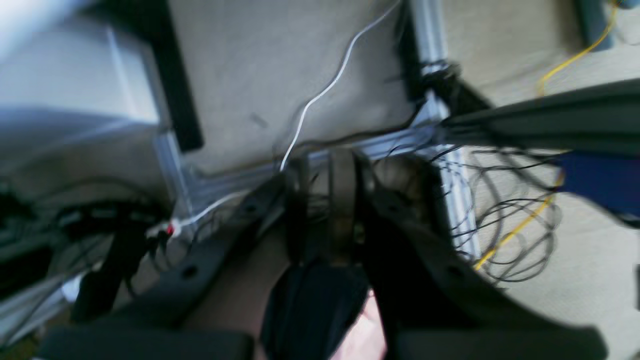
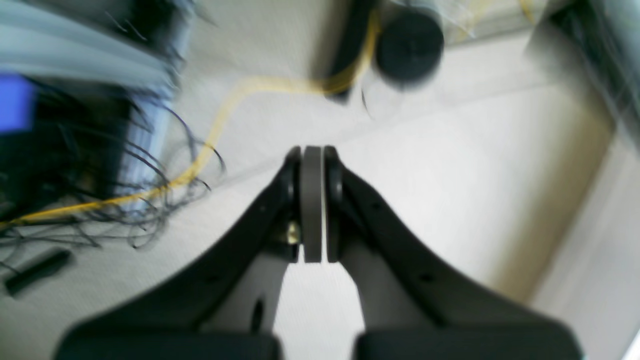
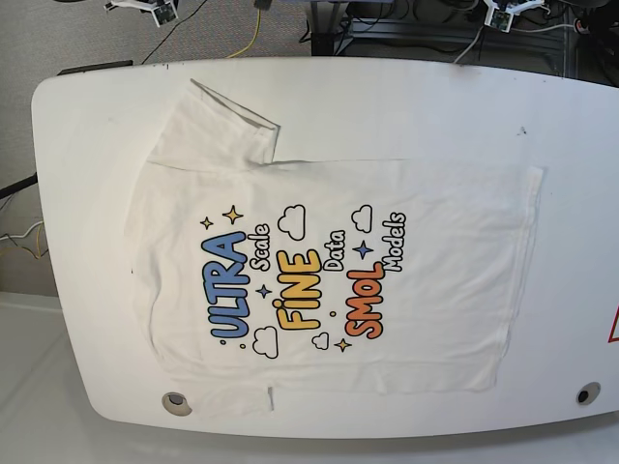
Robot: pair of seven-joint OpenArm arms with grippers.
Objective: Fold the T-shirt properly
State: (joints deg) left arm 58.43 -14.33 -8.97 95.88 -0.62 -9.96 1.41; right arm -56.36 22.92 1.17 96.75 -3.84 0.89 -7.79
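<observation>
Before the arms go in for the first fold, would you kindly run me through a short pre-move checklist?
1. Large white short-sleeved printed T-shirt spread flat, print up: ok.
2. Upper sleeve laid out: ok; lower sleeve inside the white table edge: ok.
3. Right gripper shut and empty: ok.
4. Left gripper jaw state: shut, view blurred.
5. Both arms off the cloth, at the top edge of the base view: ok.

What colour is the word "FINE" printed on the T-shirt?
Yellow, outlined in black, on the white T-shirt; the base view shows it best.
</observation>
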